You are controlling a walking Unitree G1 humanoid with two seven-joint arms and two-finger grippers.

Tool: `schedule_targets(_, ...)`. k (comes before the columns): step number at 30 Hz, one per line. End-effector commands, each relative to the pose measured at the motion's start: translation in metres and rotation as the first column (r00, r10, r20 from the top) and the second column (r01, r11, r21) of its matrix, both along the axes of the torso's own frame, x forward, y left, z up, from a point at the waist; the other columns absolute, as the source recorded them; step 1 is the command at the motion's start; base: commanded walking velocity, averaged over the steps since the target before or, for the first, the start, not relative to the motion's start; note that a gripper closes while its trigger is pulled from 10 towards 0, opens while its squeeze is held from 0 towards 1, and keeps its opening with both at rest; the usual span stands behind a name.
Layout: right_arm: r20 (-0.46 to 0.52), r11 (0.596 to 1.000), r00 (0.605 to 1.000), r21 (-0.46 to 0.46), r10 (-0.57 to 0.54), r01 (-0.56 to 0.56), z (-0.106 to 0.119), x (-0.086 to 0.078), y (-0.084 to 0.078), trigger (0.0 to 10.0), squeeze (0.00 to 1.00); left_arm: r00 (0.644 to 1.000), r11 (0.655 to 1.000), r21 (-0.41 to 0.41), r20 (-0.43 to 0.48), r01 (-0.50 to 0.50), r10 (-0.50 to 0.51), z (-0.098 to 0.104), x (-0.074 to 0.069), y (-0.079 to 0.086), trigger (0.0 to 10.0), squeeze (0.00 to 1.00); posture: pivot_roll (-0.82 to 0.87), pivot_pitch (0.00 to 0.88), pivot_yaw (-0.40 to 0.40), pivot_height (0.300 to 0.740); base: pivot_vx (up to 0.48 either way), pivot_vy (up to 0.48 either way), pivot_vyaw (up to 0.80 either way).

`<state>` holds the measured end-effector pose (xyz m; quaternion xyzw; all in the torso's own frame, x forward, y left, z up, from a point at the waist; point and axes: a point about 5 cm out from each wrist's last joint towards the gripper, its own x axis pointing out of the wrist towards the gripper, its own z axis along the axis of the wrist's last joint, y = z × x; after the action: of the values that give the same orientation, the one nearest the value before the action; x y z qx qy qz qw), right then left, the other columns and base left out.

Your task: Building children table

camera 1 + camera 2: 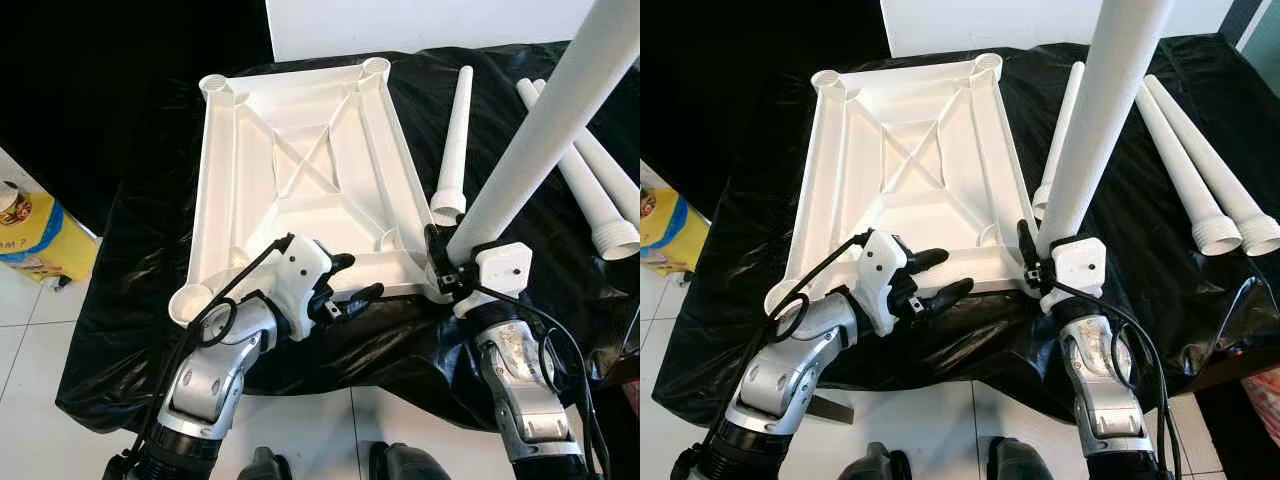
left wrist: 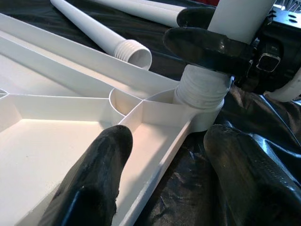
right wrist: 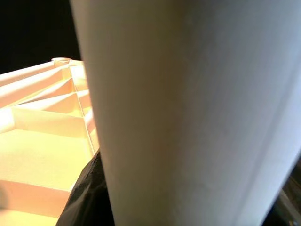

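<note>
Step in hand: fitting a white leg [image 1: 545,130] into the near right corner socket [image 2: 200,101] of the upturned children's table top [image 1: 300,170], which lies underside-up on a black sheet [image 1: 120,340].
Right end effector [image 1: 445,265]: clamped on the leg just above its threaded end, holding it upright with a tilt toward the robot's right; the right forearm rises from below, wrist cocked upward.
Left end effector [image 1: 350,280]: fingers apart, straddling the top's near rim beside the socket, one finger [image 2: 94,179] over the inner tray, the other [image 2: 254,174] over the sheet; no firm grip to be seen. The left arm is bent at the elbow, reaching in from the left.
Thread: the left wrist view shows the ribbed end seated at the socket mouth, several ridges exposed.
Next move, as judged: straighten the leg and turn it down while the top is steadied.
Spare parts: three more legs [image 1: 455,140] lie on the sheet to the right, one just beside the top.
</note>
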<state>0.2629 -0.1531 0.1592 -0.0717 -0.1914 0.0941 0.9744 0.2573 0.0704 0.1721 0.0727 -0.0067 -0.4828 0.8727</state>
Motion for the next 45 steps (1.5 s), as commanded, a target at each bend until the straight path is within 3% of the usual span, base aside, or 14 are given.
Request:
schedule_targets(1,-0.049,0.999,0.998,-0.015,0.049,-0.050,-0.008,0.000,0.010,10.0,0.00,0.999,0.999,-0.010,-0.001,-0.053,0.053,0.001,0.001,0.003,10.0,0.00,0.00,0.169,0.051,0.740,0.000,0.000,0.00)
schedule_targets(15,-0.021,0.999,0.999,-0.005,0.045,-0.045,-0.003,0.002,0.010,10.0,0.00,0.999,0.999,-0.009,-0.007,-0.049,0.049,0.001,0.000,0.004,10.0,0.00,0.00,0.155,0.039,0.740,0.000,0.000,0.00)
schedule_targets(25,0.032,0.994,0.999,0.105,0.001,-0.004,0.015,0.003,0.000,10.0,0.00,0.999,0.999,-0.023,-0.038,-0.031,0.030,0.000,-0.002,0.002,10.0,0.00,-0.01,0.154,0.043,0.740,0.000,0.000,0.00)
schedule_targets(31,0.032,0.995,0.999,0.102,0.007,-0.010,0.016,0.002,0.001,10.0,0.00,0.999,0.999,-0.025,-0.038,-0.029,0.028,0.000,-0.001,0.002,10.0,0.00,-0.01,0.156,0.044,0.740,0.000,0.000,0.00)
schedule_targets(35,0.043,0.999,0.999,0.047,0.016,-0.019,0.015,0.000,0.004,10.0,0.00,0.999,0.999,-0.025,-0.042,-0.030,0.029,0.000,-0.002,0.002,10.0,0.00,-0.01,0.161,0.045,0.740,0.000,0.000,0.00)
schedule_targets(38,0.029,0.997,1.000,0.076,0.008,-0.010,0.016,0.002,0.003,10.0,0.00,0.999,0.999,-0.026,-0.045,-0.031,0.030,0.000,-0.002,0.003,10.0,0.00,-0.01,0.162,0.045,0.740,0.000,0.000,0.00)
schedule_targets(45,-0.142,0.992,0.987,0.096,-0.072,0.086,-0.003,0.011,-0.005,10.0,0.00,0.998,0.999,-0.025,-0.044,-0.036,0.035,0.001,-0.001,0.003,10.0,0.00,-0.01,0.164,0.046,0.740,0.000,0.000,0.00)
